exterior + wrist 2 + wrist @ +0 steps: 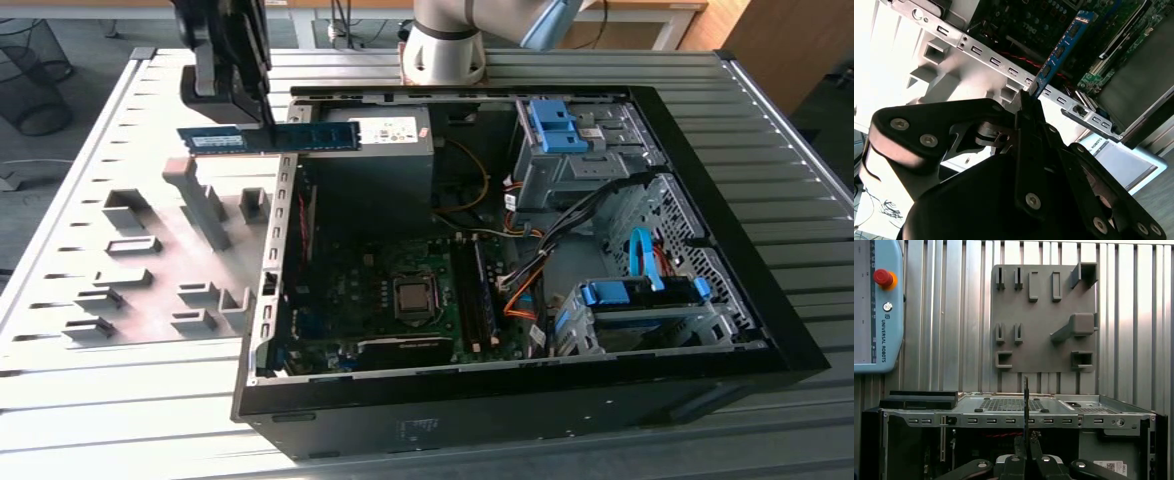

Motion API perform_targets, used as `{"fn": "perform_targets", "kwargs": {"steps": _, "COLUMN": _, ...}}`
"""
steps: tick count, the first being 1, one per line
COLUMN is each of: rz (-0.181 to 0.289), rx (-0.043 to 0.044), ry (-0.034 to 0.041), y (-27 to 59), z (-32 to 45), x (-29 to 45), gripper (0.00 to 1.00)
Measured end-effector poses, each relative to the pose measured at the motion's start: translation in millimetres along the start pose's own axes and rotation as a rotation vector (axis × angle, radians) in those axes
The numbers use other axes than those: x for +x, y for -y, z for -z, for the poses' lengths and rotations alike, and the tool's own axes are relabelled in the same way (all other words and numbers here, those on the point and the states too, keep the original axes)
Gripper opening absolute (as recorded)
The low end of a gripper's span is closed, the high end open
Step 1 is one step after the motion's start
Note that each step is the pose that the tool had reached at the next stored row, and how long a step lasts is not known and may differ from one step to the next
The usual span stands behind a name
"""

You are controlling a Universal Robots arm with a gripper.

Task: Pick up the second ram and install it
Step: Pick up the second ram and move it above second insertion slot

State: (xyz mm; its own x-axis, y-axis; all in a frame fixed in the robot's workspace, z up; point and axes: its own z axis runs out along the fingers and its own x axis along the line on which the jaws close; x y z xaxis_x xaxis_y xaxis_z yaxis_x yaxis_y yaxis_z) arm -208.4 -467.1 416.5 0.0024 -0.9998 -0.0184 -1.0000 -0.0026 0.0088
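Exterior view, fixture plate [147,265]: grey, lay on the slatted table [80,400] at the view's left, outside the case; its blocks stood bare.
Gripper [263,128]: hung above the plate's far edge, fingers pinched on the stick's flat faces; the same clamp was plain in the second wrist view [1030,97].
Second ram [320,136]: held aloft, lying level, spanning from over the plate to over the case wall [278,230]; well apart from the board. Edge-on in the first wrist view [1026,400], a long stretch jutting past the fingers in the second wrist view [1061,47].
Power supply [374,150]: just under the stick's right end.
Memory slots [477,295]: likely the dark strips right of the processor socket [415,297]; occupancy could not be told.
Cables [521,290]: orange and black bundle crowded the slots' right side.
Drive brackets [641,295]: blue, farther right, out of the path.
Risk: a thin pinch could let the stick swivel, so the notch misses or one end seats alone.
Risk: the wall or the cables could snag the free end.
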Motion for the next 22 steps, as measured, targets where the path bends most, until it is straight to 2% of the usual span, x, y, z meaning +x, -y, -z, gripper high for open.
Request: {"fn": "perform_targets", "kwargs": {"steps": 22, "rz": 0.000, "rx": 0.0000, "ry": 0.0001, "y": 8.6, "z": 0.1, "x": 0.0, "gripper": 0.14}}
